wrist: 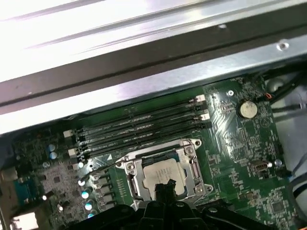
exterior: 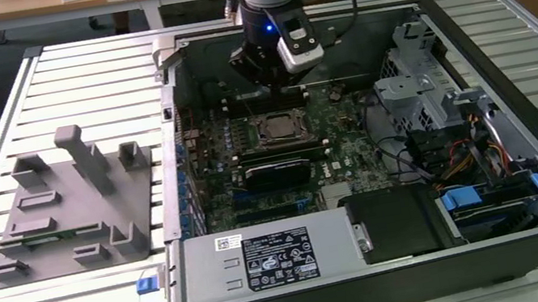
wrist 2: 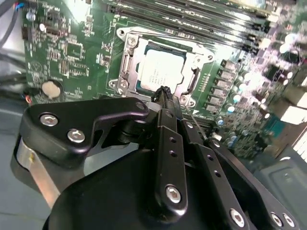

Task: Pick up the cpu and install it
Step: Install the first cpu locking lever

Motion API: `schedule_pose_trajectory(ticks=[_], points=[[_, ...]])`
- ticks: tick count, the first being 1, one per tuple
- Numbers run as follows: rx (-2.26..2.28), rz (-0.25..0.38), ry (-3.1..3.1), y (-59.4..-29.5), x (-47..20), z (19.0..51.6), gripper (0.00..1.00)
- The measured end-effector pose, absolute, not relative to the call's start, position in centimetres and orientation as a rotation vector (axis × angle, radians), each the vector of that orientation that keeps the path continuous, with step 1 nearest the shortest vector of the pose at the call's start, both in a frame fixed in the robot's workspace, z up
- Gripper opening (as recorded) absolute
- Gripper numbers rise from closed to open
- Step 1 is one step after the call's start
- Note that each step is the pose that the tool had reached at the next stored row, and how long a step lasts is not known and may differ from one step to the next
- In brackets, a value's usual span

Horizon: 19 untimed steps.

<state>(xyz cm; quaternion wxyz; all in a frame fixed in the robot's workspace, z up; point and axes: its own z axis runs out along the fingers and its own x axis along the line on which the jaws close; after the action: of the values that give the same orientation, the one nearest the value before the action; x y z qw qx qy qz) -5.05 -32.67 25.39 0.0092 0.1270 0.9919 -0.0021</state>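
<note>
— Slatted metal workbench (exterior: 70,77) carries your whole scene: an open computer case (exterior: 536,180) lies on it, and a grey fixture (exterior: 71,209) stands near the bench's edge at the exterior view's left. Where do you see the cpu?

— You have it already in the socket (wrist 2: 125,64), in the middle of the motherboard (exterior: 356,145). In both wrist views the cpu (wrist 2: 161,70) lies flat inside the metal frame, with its pale top up.

— And your claw?

— Your gripper (wrist 2: 164,91) hangs just above the socket. The black fingers (wrist 2: 169,143) stand together at the tips and hold nothing; the chip sits apart from them, on the board. In the first wrist view the fingertips (wrist: 165,188) cover one edge of the cpu (wrist: 160,173).

— Which step is it, you think?

— I judge the placing is done and the release also. If the seating is not complete, the chip could lie tilted in the frame; from these views it looks level to me. You should check that the socket's frame and lever are free, because I cannot tell if they are locked.
</note>
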Motion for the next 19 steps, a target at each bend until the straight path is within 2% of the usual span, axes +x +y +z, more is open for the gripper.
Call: schedule_pose_trajectory(ticks=[19], points=[[-0.033, 0.013, 3.137, -32.66, -5.15, 25.38, 0.11]])
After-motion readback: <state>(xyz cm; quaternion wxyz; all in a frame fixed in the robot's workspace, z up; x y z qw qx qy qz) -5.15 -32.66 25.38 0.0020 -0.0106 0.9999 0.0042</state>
